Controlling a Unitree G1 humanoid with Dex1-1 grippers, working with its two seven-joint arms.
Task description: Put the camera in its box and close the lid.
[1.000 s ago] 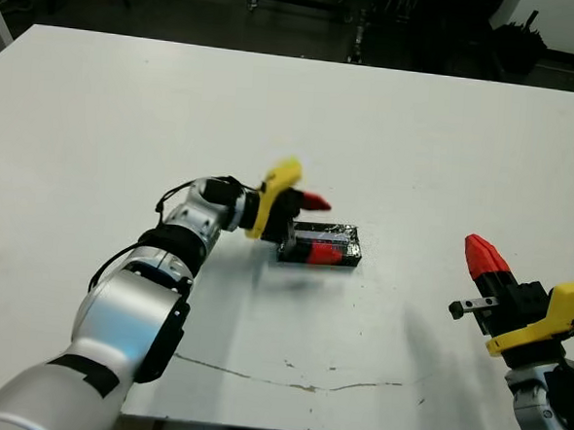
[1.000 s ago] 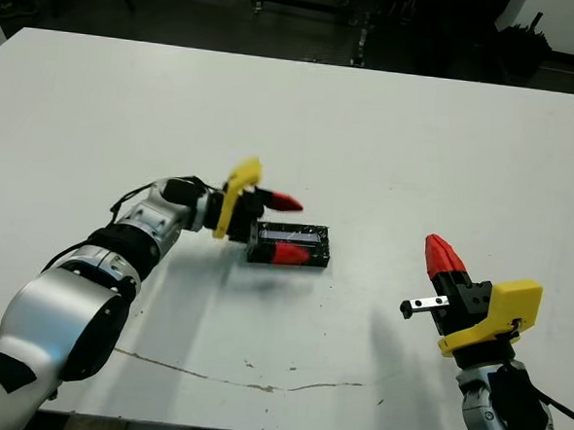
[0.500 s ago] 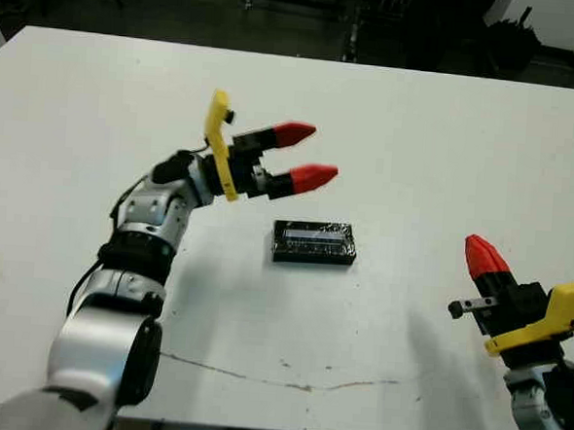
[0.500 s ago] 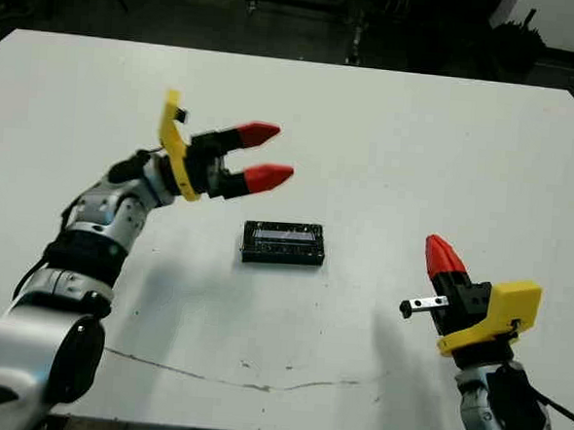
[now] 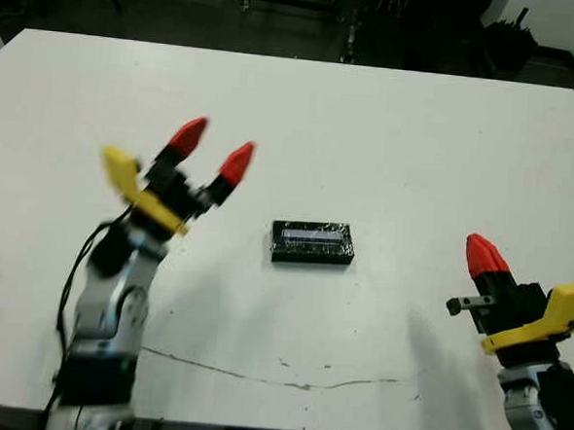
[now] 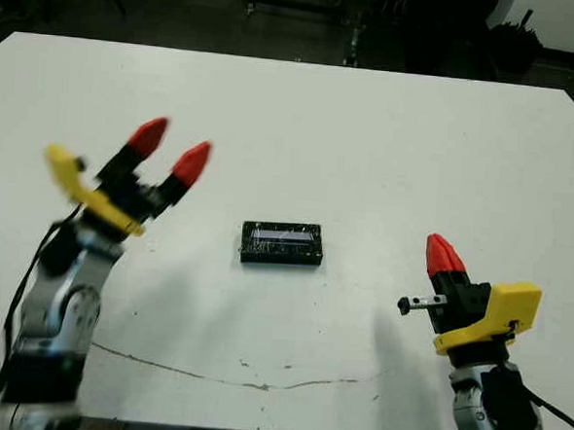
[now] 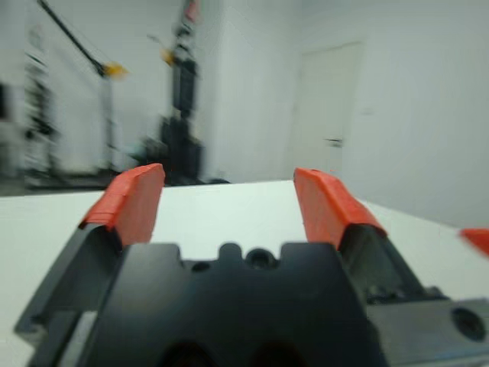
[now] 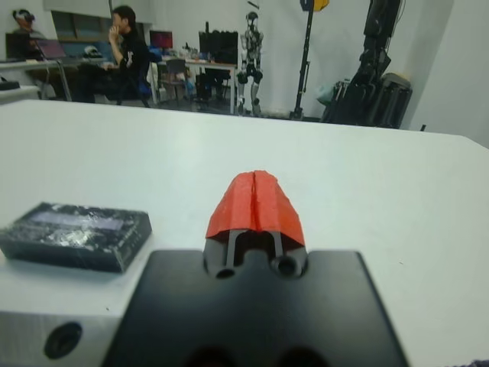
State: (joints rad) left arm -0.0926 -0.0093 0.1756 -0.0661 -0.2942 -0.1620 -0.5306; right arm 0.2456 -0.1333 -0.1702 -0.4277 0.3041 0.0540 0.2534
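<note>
L gripper (image 5: 213,149) pulled back, lid (image 5: 312,242) (shut) beyond jaws

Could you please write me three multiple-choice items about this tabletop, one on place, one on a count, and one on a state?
1. Where is the box?
A. On the table between the two arms
B. Held by the left end effector
C. At the table's far edge

2. How many boxes are on the table?
A. One
B. Two
C. Three

3. How is the lid?
A. Lying beside the box
B. Closed on the box
C. Held by the right end effector

Answers: 1 A, it rests between them, untouched. 2 A, only one shows. 3 B, its shiny striped top covers the box.
</note>
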